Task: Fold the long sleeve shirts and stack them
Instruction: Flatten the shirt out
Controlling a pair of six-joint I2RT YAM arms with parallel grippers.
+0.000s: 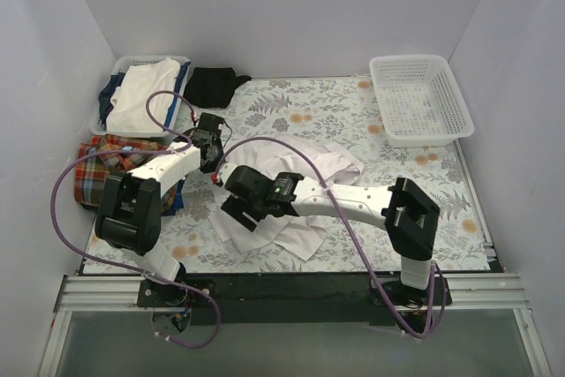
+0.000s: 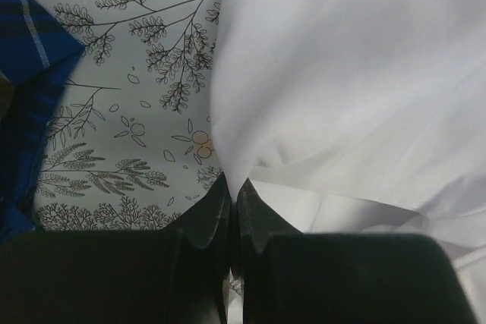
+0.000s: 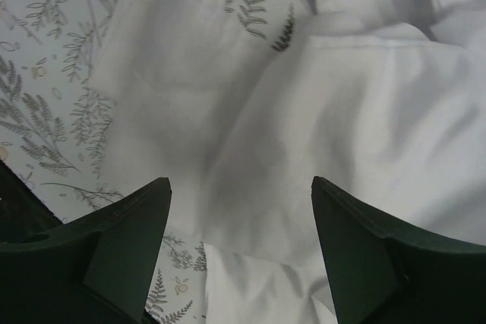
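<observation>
The white collared shirt (image 1: 305,174) lies crumpled on the floral cloth in the middle of the table. My left gripper (image 1: 212,161) is shut on an edge of the white shirt (image 2: 342,81), the fabric pinched between its fingertips (image 2: 220,202). My right gripper (image 1: 240,214) is open, just above the white shirt (image 3: 304,127) near its front left part, its fingers (image 3: 129,225) apart with nothing between them. The plaid shirt (image 1: 115,165) lies bunched at the left edge of the table, its blue part in the left wrist view (image 2: 30,73).
A basket (image 1: 110,94) at the back left holds folded garments. A small black garment (image 1: 212,86) lies beside it. An empty white basket (image 1: 419,99) stands at the back right. White walls close in the sides and back.
</observation>
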